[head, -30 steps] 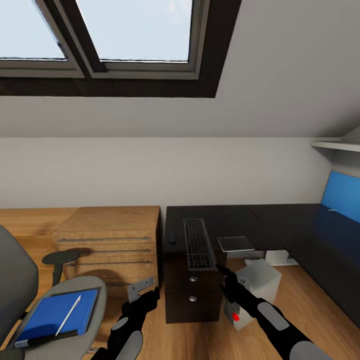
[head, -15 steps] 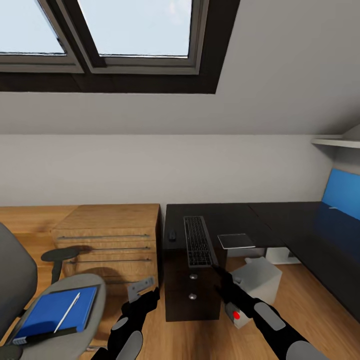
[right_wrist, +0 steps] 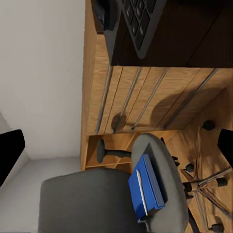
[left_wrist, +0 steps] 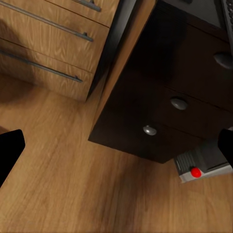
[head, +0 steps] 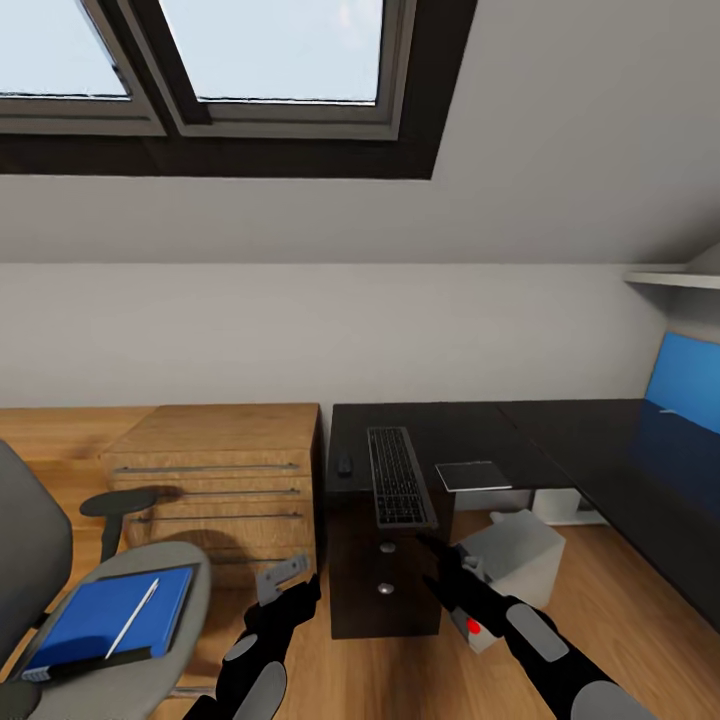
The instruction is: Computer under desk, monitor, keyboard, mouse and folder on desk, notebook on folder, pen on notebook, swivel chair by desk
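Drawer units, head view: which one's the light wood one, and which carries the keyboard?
The light wood one is the wooden dresser with long bar handles, left of the desk. The keyboard lies on the black desk pedestal with round knobs.

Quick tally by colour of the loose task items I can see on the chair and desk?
Blue: 1, blue folder on the grey swivel chair
White: 1, white pen
Black: 3, black keyboard, small black mouse, dark notebook on the dark desk
Total: 5
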